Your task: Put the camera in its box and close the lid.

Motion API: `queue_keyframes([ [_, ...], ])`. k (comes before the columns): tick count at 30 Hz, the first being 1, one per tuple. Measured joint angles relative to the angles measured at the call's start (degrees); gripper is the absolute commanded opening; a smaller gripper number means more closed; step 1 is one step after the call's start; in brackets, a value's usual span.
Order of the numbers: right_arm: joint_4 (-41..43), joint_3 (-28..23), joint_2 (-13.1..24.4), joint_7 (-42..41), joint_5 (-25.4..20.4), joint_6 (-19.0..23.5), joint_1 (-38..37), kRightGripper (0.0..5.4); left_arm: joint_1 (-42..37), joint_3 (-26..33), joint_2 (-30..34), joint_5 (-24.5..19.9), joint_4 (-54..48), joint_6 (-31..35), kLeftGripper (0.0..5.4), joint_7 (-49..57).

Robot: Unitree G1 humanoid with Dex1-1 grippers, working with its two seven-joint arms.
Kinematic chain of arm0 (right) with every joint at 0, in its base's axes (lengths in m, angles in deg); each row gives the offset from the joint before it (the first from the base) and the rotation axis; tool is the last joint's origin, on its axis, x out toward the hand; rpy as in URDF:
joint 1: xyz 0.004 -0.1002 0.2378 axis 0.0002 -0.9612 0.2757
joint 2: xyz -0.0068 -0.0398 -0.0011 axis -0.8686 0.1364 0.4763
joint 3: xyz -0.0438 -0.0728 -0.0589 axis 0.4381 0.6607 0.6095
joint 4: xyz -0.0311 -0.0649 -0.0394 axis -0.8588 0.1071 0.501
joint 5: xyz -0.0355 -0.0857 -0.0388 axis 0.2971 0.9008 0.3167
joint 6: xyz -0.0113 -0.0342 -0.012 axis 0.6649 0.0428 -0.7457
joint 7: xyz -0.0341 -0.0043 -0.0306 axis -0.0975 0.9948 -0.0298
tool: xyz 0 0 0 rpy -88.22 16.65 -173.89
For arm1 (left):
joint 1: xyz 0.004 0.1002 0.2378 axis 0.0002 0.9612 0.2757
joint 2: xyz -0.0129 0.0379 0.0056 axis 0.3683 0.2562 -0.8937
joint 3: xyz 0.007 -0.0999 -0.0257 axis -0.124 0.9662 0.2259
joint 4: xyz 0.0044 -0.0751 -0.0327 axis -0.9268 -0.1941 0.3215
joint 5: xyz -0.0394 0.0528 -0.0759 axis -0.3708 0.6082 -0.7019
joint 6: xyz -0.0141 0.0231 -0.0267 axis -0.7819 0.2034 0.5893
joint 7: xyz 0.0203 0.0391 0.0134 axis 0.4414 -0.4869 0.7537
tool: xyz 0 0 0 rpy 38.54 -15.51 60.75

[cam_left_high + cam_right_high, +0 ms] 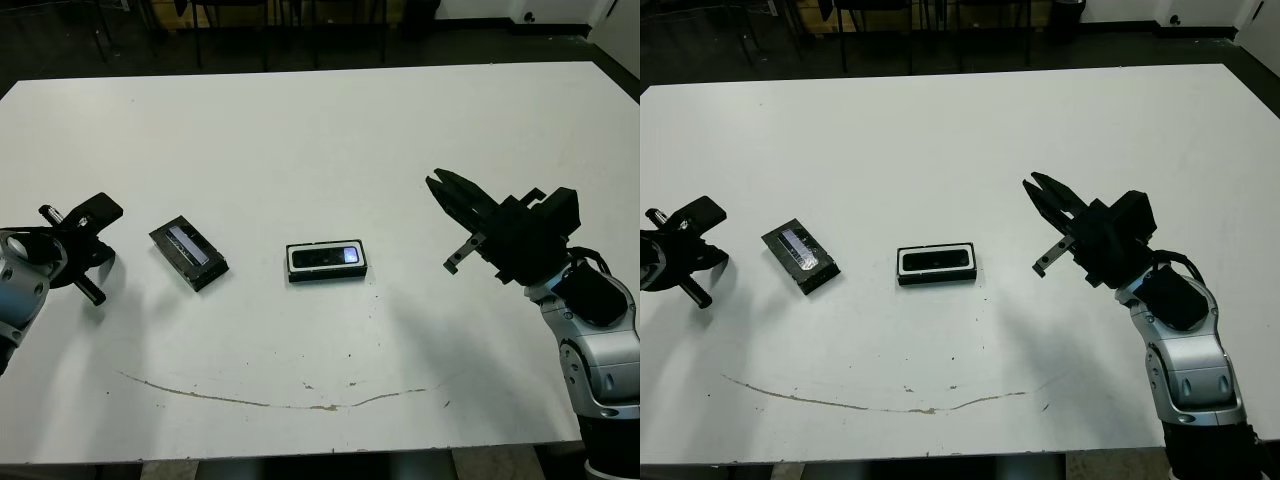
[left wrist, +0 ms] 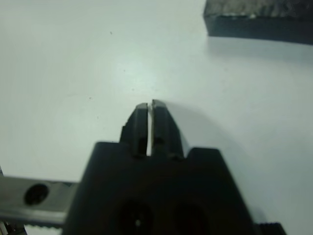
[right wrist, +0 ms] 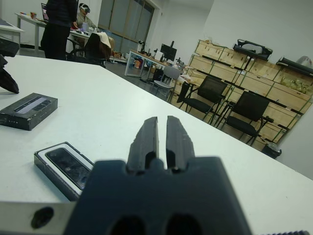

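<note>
The camera [image 1: 326, 257], a slim black bar with a bluish glossy patch, lies inside the white-lined box [image 1: 296, 262] at the table's middle. The lid [image 1: 189, 251], flat and black with a grey shiny stripe, rests on the table left of the box, turned at an angle. My left gripper [image 1: 92, 250] hovers left of the lid, fingers shut and empty; the left wrist view shows the lid's edge [image 2: 259, 22] beyond its tips [image 2: 150, 105]. My right gripper [image 1: 438, 184] is raised to the right of the box, shut on nothing. The right wrist view shows box [image 3: 63, 166] and lid [image 3: 27, 110].
A long thin brownish scuff [image 1: 300, 403] runs along the table near its front edge. Beyond the table's far side stand chairs, stacked crates and desks, with a person [image 3: 57, 22] standing there.
</note>
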Motion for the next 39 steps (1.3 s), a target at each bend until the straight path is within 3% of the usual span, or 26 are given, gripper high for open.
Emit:
queue_keyframes([
  [19,-0.5,-0.2,0.8,-0.1,-0.4,0.1,0.0,0.02,-3.3,1.5,-5.6,-0.2,2.9,-0.6,0.00,-1.4],
  [39,-0.4,-0.2,1.0,0.0,-0.3,0.6,-0.1,0.02,-15.7,2.0,-15.8,-0.7,21.8,-5.7,0.00,0.0],
])
